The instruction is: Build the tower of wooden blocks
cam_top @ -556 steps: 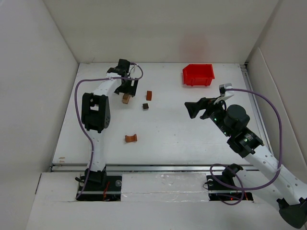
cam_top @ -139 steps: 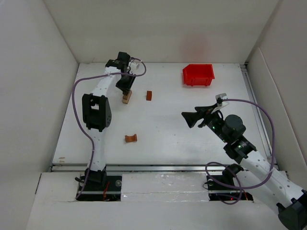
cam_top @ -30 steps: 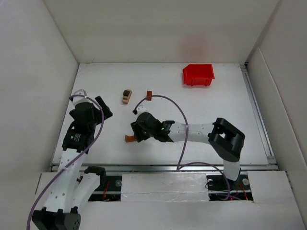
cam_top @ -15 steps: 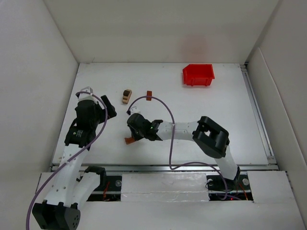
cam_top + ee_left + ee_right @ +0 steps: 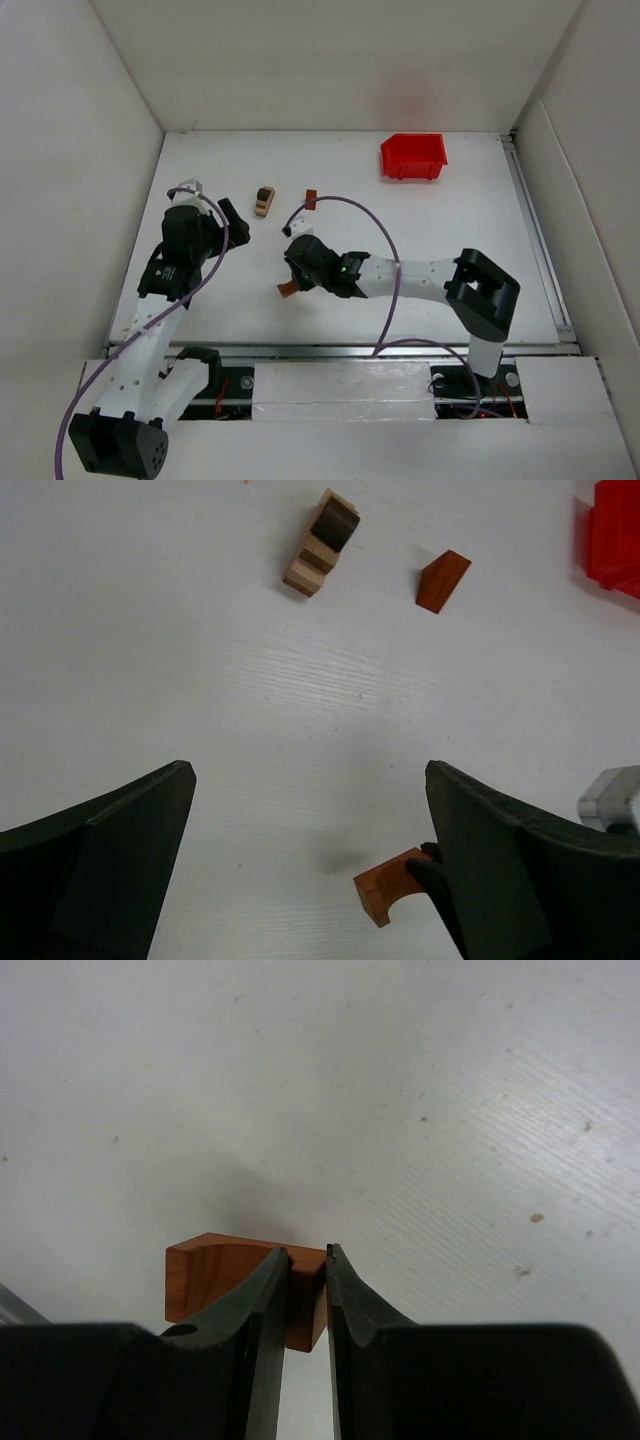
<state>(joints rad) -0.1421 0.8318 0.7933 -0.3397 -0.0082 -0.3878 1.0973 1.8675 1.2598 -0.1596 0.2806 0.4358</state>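
A reddish-brown arch block (image 5: 286, 290) sits pinched at one end in my right gripper (image 5: 292, 284), which is shut on it just left of the table's middle. In the right wrist view the arch block (image 5: 212, 1274) shows between the fingers of my right gripper (image 5: 307, 1260). In the left wrist view the arch block (image 5: 388, 888) casts a separate shadow on the table, so it is slightly raised. The tower (image 5: 264, 201), tan blocks with a dark brown piece on top, stands further back. My left gripper (image 5: 232, 215) hangs open and holds nothing; the left wrist view looks past my left gripper (image 5: 308, 780) at the tower (image 5: 322, 542).
A loose reddish-brown block (image 5: 310, 199) lies right of the tower, seen also as the block (image 5: 442, 581) in the left wrist view. A red bin (image 5: 413, 156) stands at the back right. The right arm's cable loops over the table's middle.
My right gripper has shut on the arch block and shifted it slightly right. The left arm has risen and drawn back from the tower, its gripper still open.
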